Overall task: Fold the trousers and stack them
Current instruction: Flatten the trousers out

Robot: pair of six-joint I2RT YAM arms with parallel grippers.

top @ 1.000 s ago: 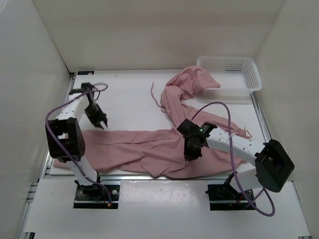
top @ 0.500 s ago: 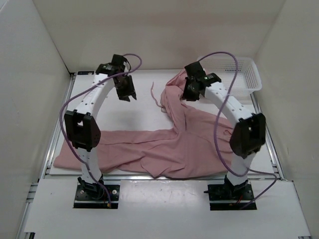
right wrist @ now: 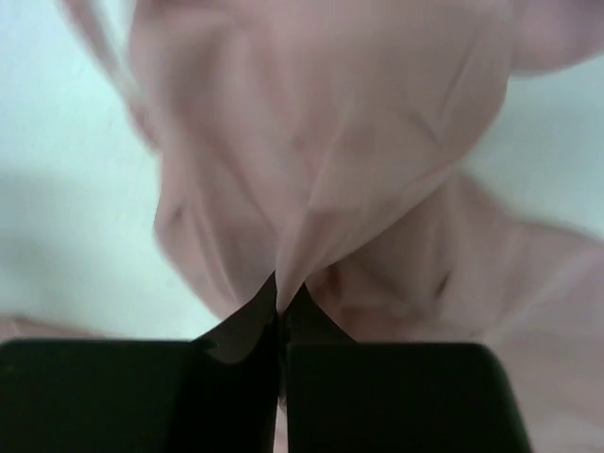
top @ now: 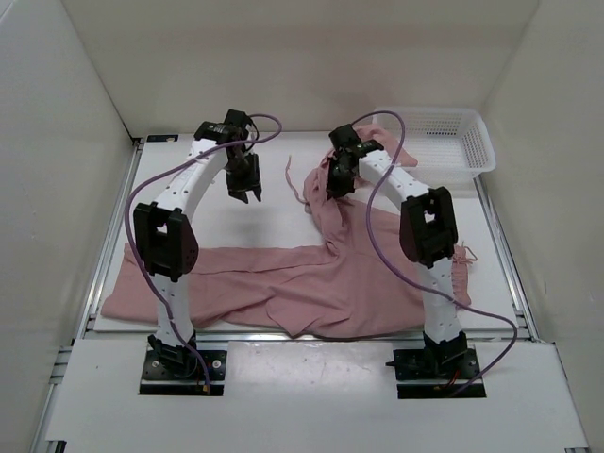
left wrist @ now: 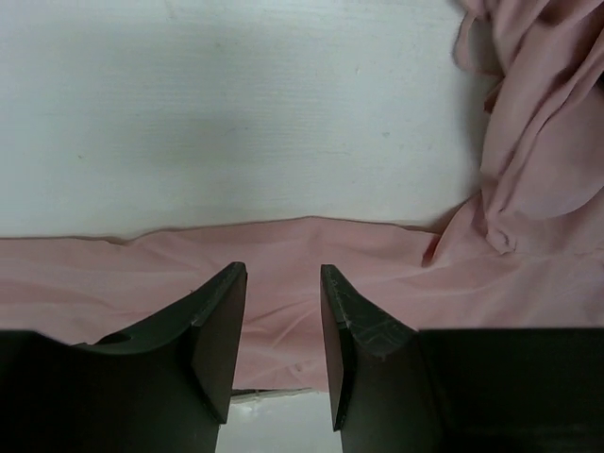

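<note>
Top view, left to right: the left hand (top: 249,193) hangs over the bare white table (top: 208,222) at about 11 o'clock, fingers apart with nothing between them. Its wrist cam just shows plain tabletop and pink cloth past the fingertips.

The dusty-pink trousers (top: 311,283) lie flat along the near edge from 8 o'clock round to 5 o'clock. One leg then climbs toward 1 o'clock and bunches up at the left rim of the white mesh basket (top: 472,142). A thin drawstring (top: 294,184) trails on the table between the two hands.

The right hand (top: 337,184) sits at roughly 12 o'clock – fingers pressed together, pinching a fold of the trousers that tents up from the tips.
</note>
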